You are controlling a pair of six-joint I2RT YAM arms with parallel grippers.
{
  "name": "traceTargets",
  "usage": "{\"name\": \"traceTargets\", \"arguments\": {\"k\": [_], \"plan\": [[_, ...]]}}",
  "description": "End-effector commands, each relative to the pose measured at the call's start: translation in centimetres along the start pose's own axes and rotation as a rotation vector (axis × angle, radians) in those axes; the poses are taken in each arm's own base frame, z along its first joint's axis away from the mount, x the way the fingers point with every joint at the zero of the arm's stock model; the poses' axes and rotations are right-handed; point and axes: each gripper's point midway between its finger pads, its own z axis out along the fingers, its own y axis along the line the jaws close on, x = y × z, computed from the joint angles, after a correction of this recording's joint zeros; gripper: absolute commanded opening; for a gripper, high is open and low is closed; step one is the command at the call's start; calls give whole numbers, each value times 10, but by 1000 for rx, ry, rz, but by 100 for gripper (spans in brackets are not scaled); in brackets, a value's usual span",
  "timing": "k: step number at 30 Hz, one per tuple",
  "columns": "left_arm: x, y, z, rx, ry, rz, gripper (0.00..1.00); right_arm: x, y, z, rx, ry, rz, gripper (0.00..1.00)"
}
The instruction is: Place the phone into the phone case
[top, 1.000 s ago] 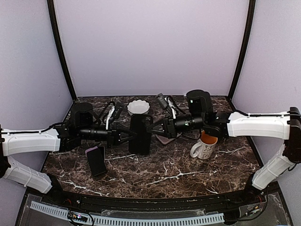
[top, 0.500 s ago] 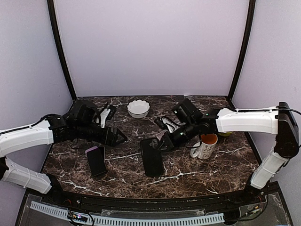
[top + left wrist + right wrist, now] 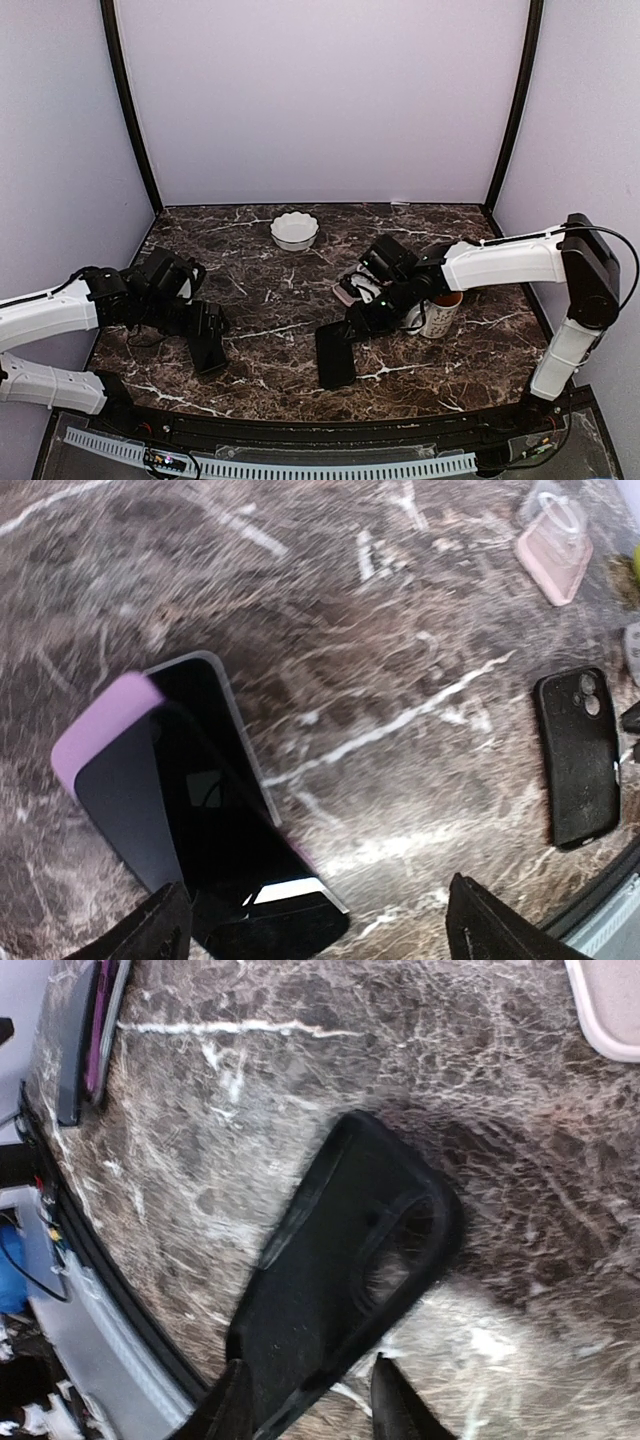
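The black phone case [image 3: 335, 353] lies flat on the marble near the table's front centre, its inside facing up. My right gripper [image 3: 354, 326] sits at the case's far end. In the right wrist view the case [image 3: 340, 1280] fills the middle, and the right gripper [image 3: 310, 1410] has its jaws apart, straddling the case's near edge without pinching it. The phone [image 3: 206, 346], black with a lilac edge, lies flat at the left. My left gripper [image 3: 210, 322] hovers over it. In the left wrist view the left gripper [image 3: 320, 935] is wide open above the phone [image 3: 190, 810].
A pink case [image 3: 349, 290] lies behind the right gripper. A white mug [image 3: 438, 314] with an orange inside stands right of it. A white scalloped bowl [image 3: 294, 230] sits at the back centre. The table's front rail [image 3: 320, 425] runs close below the black case.
The case, held upright between both grippers, has been laid flat near the front. The left gripper let go and swung left over the phone. The right jaws have opened.
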Motion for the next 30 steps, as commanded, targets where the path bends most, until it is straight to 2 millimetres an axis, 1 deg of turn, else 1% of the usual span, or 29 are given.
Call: {"name": "traceTargets", "arguments": {"k": [1, 3, 5, 6, 7, 9, 10, 11, 12, 13, 15, 16, 18, 19, 21, 22, 23, 25, 27, 30], "plan": [[20, 30, 4, -110, 34, -75, 90, -15, -16, -22, 159, -84, -6, 49], [25, 35, 6, -125, 44, -94, 89, -27, -18, -38, 243, -149, -24, 51], [31, 41, 11, -127, 58, -130, 89, -42, -14, -50, 320, -218, -57, 54], [33, 42, 12, -114, 66, -160, 88, -49, -10, -52, 342, -246, -76, 55], [36, 45, 17, -98, 77, -204, 87, -58, -1, -51, 338, -274, -95, 56], [34, 48, 20, -64, 71, -264, 83, -73, 29, -40, 238, -304, -145, 56], [33, 48, 20, -56, 67, -278, 80, -81, 49, -33, 162, -311, -174, 56], [31, 47, 20, -46, 59, -284, 79, -89, 66, -27, 106, -319, -205, 56], [30, 48, 20, -49, 54, -287, 77, -103, 85, -25, 52, -346, -234, 56], [29, 49, 20, -52, 48, -286, 76, -113, 101, -19, 9, -358, -256, 56], [24, 56, 19, -91, 16, -282, 74, -132, 125, -5, -56, -371, -275, 54], [23, 58, 19, -101, 8, -284, 74, -140, 134, 5, -78, -370, -277, 54], [21, 61, 22, -106, -3, -293, 72, -151, 156, 22, -163, -350, -275, 53], [20, 59, 24, -92, -6, -304, 71, -152, 167, 31, -217, -330, -270, 53], [24, 60, 28, -84, 4, -330, 70, -156, 188, 43, -331, -306, -247, 53], [27, 62, 29, -88, 11, -338, 69, -158, 193, 51, -369, -291, -226, 53], [29, 63, 30, -90, 14, -350, 69, -157, 192, 64, -385, -268, -195, 52], [33, 67, 30, -100, 13, -366, 69, -156, 193, 81, -412, -228, -141, 51], [35, 70, 30, -102, 1, -375, 69, -152, 197, 94, -458, -174, -87, 49], [39, 72, 33, -97, -9, -388, 68, -138, 206, 111, -535, -96, -31, 47]]}}
